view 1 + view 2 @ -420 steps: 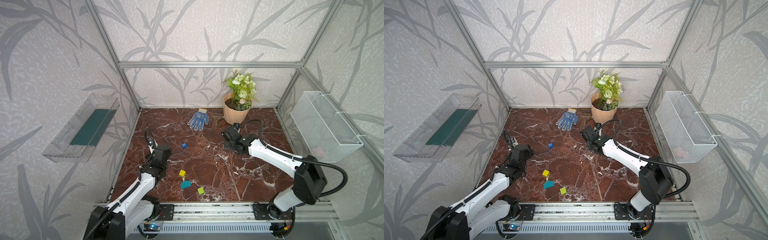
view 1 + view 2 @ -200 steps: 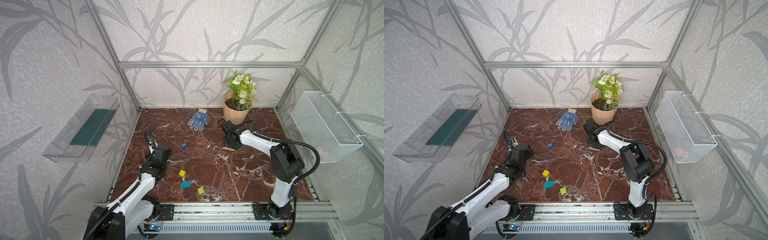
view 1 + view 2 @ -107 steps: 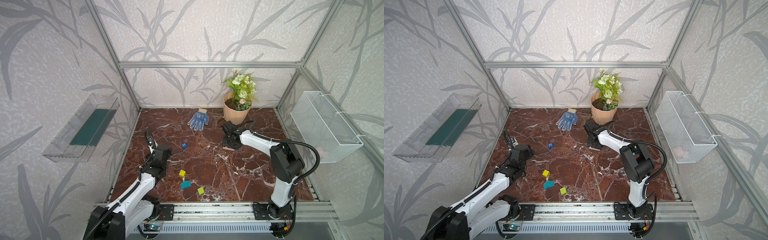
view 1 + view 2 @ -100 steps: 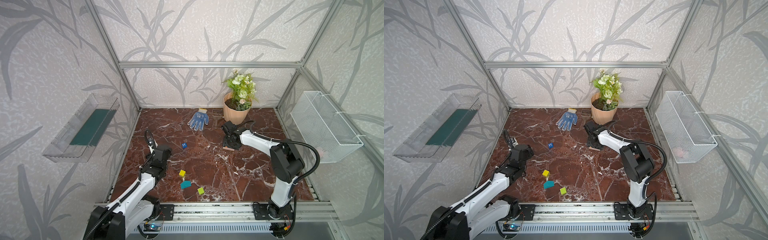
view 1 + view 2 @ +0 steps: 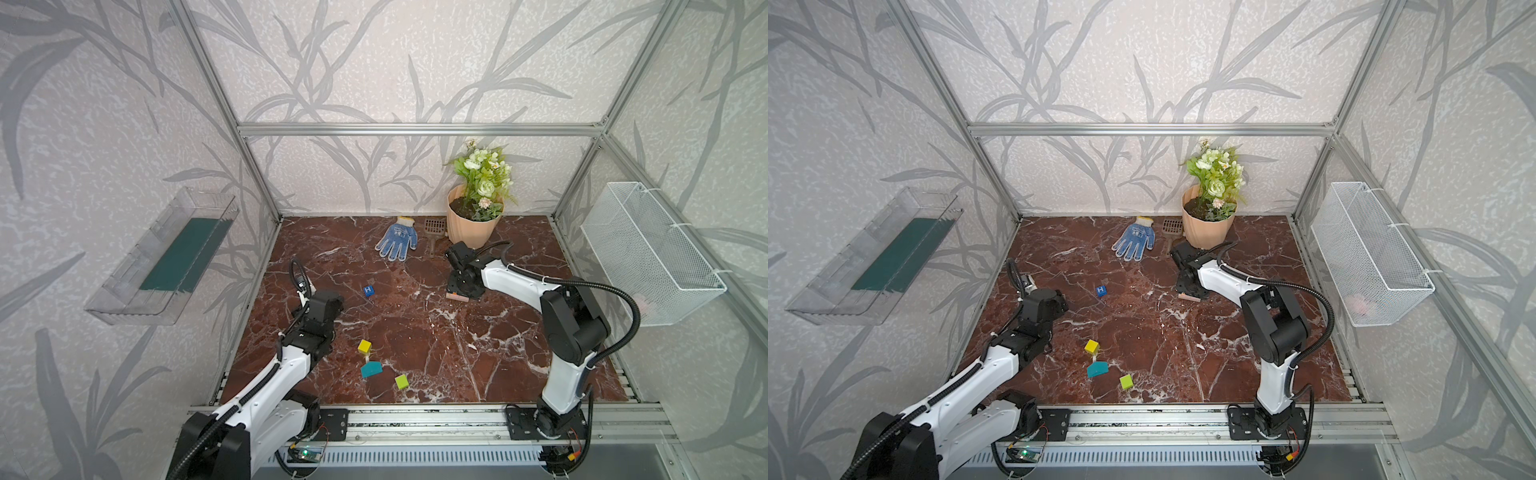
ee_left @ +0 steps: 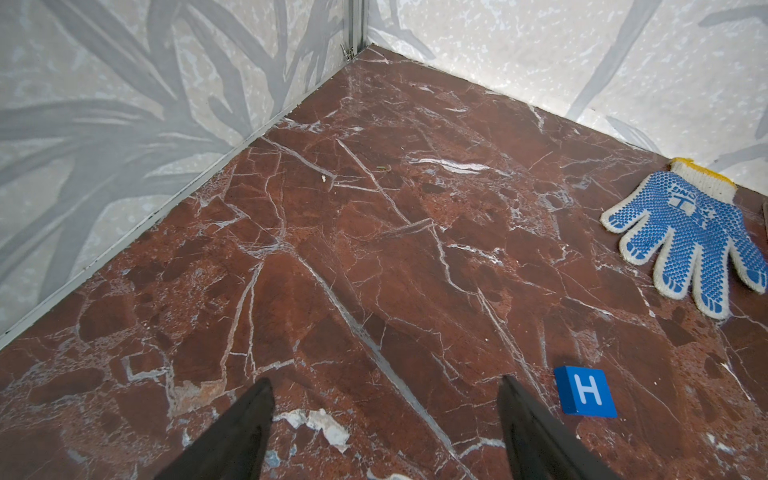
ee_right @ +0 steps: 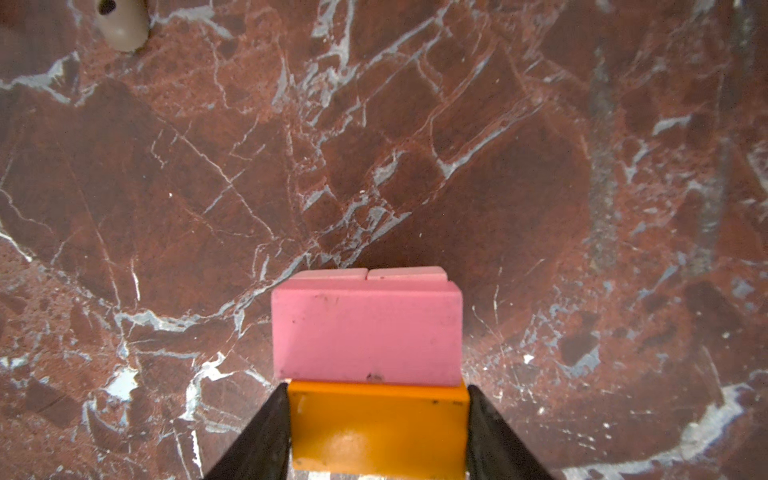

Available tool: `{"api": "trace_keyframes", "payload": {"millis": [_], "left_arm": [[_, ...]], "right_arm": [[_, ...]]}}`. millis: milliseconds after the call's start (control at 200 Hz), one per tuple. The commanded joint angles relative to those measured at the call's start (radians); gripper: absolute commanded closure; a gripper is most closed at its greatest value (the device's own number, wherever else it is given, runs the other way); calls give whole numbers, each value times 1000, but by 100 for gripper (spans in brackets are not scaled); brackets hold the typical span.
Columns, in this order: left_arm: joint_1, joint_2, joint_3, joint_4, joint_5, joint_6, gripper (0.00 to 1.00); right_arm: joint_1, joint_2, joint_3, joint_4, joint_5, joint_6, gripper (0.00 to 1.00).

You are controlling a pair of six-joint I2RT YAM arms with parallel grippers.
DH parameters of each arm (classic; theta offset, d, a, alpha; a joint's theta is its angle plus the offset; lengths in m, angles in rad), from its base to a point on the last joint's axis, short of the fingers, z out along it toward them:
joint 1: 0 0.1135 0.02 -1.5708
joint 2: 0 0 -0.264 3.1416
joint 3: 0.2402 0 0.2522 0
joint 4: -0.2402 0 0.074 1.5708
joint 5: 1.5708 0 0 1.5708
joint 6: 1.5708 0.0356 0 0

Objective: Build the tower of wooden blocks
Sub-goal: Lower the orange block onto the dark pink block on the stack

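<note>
Three loose blocks lie nearest you on the tabletop (image 5: 478,374): lime cube (image 5: 401,381), teal piece (image 5: 371,369), yellow cube (image 5: 364,346), all on the left arm's side.
Left claw (image 6: 385,380): released, empty; blue H cube (image 6: 586,390) on the tabletop, ahead of and below the claw.
Right claw (image 7: 376,390): clenched on the orange block (image 7: 378,428), long axis spanning the jaws, pink block (image 7: 365,332) touching it.
Tower (image 5: 457,296): begun under that claw, near the flowerpot (image 5: 473,232).
Your left arm is nearer every loose block.

Blue dotted glove (image 5: 397,244) near peach flowerpot (image 5: 471,233); brown scoop (image 5: 434,226) between; wire basket (image 5: 648,257) on wall
</note>
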Motion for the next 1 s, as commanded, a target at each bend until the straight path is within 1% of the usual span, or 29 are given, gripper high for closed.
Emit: {"api": "trace_keyframes", "payload": {"millis": [0, 460, 665, 765, 995], "left_arm": [[3, -12, -7, 7, -7, 6, 16], [3, -12, -8, 7, -7, 5, 16], [3, -14, -9, 7, -6, 5, 16], [3, -14, -9, 7, -6, 5, 16], [3, -14, -9, 7, -7, 4, 16]], "right_arm": [[-6, 1, -12, 8, 3, -5, 64], [-6, 7, -9, 9, -5, -2, 63], [-5, 9, -10, 8, -5, 1, 60], [-6, 9, -9, 7, -5, 2, 56], [-5, 9, -12, 6, -8, 3, 43]]}}
